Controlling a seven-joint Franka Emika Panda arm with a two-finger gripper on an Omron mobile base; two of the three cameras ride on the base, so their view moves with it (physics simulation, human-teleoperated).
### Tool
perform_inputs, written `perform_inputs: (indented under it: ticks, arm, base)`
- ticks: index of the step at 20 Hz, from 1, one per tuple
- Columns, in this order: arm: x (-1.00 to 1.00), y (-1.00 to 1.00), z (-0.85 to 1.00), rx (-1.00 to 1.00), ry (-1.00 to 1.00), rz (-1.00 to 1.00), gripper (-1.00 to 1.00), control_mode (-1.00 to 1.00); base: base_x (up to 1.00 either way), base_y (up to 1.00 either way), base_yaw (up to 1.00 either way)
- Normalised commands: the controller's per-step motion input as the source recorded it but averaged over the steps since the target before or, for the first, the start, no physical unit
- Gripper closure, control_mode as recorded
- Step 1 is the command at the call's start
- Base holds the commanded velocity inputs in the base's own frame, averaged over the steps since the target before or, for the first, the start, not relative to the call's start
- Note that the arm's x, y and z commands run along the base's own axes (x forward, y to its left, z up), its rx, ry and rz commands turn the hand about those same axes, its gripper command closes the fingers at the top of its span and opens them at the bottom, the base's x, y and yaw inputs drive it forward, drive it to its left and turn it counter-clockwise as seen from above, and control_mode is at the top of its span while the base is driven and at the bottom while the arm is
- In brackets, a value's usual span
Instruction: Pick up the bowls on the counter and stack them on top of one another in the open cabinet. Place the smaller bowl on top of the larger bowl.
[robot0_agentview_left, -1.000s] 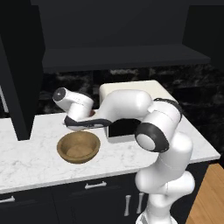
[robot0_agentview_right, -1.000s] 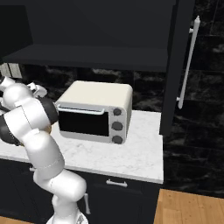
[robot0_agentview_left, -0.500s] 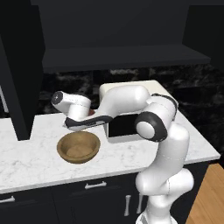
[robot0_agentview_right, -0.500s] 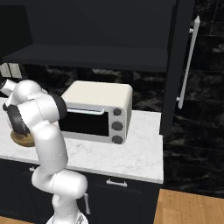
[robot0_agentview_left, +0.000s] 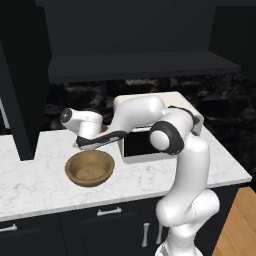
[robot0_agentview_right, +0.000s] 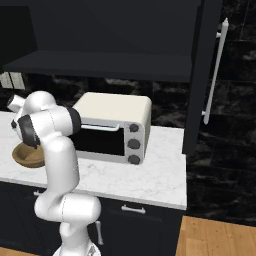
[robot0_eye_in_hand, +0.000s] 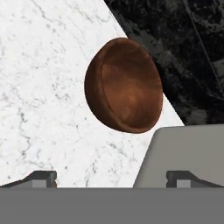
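Smaller bowl (robot0_eye_in_hand: 124, 85) lies ahead of wide-apart jaws.

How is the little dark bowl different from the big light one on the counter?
The smaller bowl is dark reddish-brown and smooth; the larger bowl is light tan with a wood grain. The smaller bowl is clearly narrower than the larger bowl. Both are round, look empty and sit on the white counter.
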Motion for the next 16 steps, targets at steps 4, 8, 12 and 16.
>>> perform_inputs:
  ticks: [4, 8, 12, 16]
  arm:
    - [0.27, -0.01, -0.24, -0.01, 0.02, 0.0, -1.0, -1.0]
    - [0.35, -0.06, -0.17, 0.0, 0.01, 0.0, -1.0, -1.0]
    - [0.32, -0.01, -0.19, 0.0, 0.05, 0.0, -1.0, -1.0]
    - [0.24, 0.0, -0.29, -0.02, 0.07, 0.0, -1.0, -1.0]
  base:
    - [0.0, 0.0, 0.0]
    - [0.0, 0.0, 0.0]
    - [0.0, 0.0, 0.0]
    - [0.0, 0.0, 0.0]
